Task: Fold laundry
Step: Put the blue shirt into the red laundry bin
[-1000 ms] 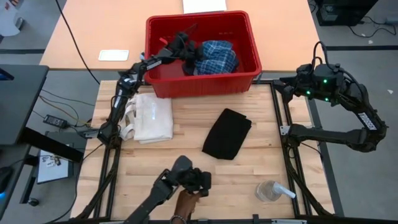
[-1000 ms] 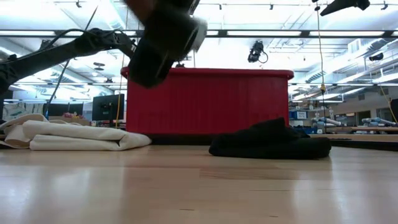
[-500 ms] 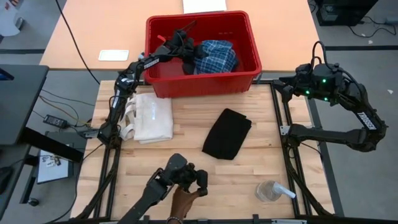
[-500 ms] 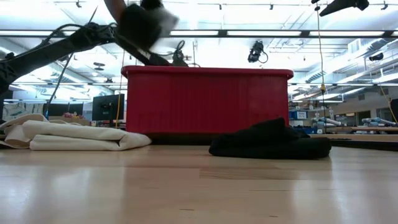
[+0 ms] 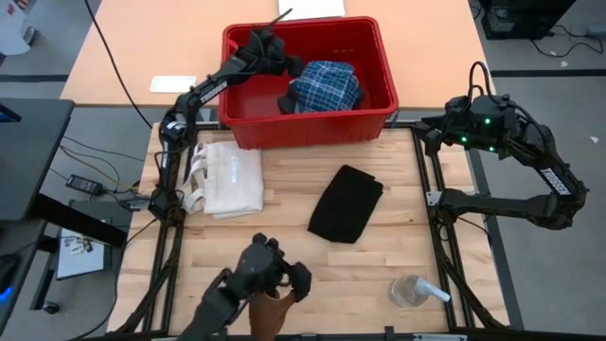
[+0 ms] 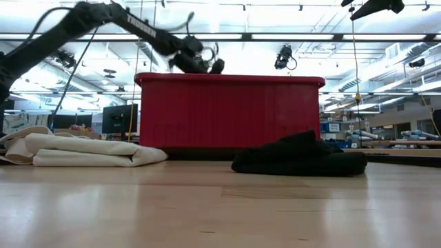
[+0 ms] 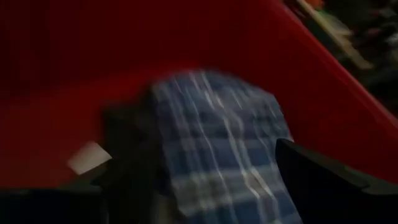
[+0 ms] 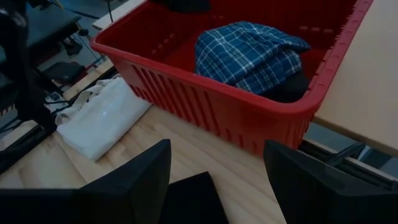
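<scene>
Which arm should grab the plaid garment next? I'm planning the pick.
Left. Its gripper hangs over the red basket beside the plaid garment; the right gripper waits outside the basket.

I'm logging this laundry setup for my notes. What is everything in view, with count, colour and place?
bin: 1, red, table's far edge
plaid garment: 1, blue-and-white, inside bin
dark cloth: 1, black, in bin beside plaid
folded garment: 1, black, table centre
folded cloth: 1, whitish, table's left
clear cup: 1, near right corner
left gripper: over bin, open
right gripper: beyond table's right edge, open
</scene>
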`<state>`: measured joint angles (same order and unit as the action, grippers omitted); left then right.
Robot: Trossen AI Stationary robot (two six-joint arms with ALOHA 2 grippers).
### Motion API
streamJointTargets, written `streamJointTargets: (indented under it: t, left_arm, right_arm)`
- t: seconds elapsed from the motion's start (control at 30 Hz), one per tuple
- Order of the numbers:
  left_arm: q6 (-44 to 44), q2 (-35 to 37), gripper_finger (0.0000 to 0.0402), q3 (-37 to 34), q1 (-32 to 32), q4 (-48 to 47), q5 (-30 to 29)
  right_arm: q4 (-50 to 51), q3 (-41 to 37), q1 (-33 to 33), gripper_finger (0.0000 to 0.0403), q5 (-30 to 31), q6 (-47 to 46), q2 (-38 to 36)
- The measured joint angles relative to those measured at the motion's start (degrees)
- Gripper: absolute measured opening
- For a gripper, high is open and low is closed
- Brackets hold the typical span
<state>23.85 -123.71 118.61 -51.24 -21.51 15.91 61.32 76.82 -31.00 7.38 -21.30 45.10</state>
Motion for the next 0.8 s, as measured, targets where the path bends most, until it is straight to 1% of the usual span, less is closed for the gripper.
streamJointTargets:
  t: [0.03,0.1,0.13,0.2,0.27,0.33,0.47,0.6,0.67,0.7,0.8]
  left_arm:
    - [-2.8,1.2,0.0331,0.0,0.6,0.2,-2.8]
    - [-9.5,3.5,0.0331,0.0,2.5,1.3,-6.6]
    - [-12.3,4.4,0.0331,0.0,3.7,3.1,-7.6]
    - [-13.9,5.6,0.0331,0.2,6.1,5.6,-8.7]
    - [-11.9,5.7,0.0325,0.2,7.5,7.4,-8.5]
    - [-9.8,4.9,0.0315,0.1,7.6,8.7,-9.0]
    - [-9.2,1.9,0.0293,0.0,7.9,16.1,-10.1]
    - [-3.6,-2.5,0.0275,0.0,8.4,23.4,-10.0]
    - [-0.9,-4.9,0.0267,0.0,8.0,24.5,-11.0]
    - [-0.6,-6.2,0.0263,0.0,7.9,25.0,-12.0]
    - [-1.2,-9.7,0.0249,0.0,7.3,24.0,-12.5]
  right_arm:
    - [0.0,0.0,0.0,0.0263,0.0,0.0,0.0]
    - [0.0,0.0,0.0,0.0263,0.0,0.0,0.0]
    - [-0.2,0.0,0.0,0.0263,0.0,0.0,0.0]
    - [-0.8,0.0,0.0,0.0263,0.0,0.0,0.1]
    - [-2.1,0.0,0.0,0.0263,-0.1,0.0,0.2]
    - [-3.5,0.0,0.0,0.0263,-0.5,0.0,0.3]
    - [-5.5,0.0,0.0,0.0263,-2.2,0.2,1.0]
    - [-5.6,0.0,0.1,0.0263,-3.7,-1.2,1.8]
    - [-5.9,0.0,0.1,0.0263,-5.0,-2.2,2.2]
    - [-6.2,0.0,0.1,0.0263,-5.7,-2.6,2.3]
    - [-6.5,0.0,0.1,0.0263,-6.7,-3.0,2.7]
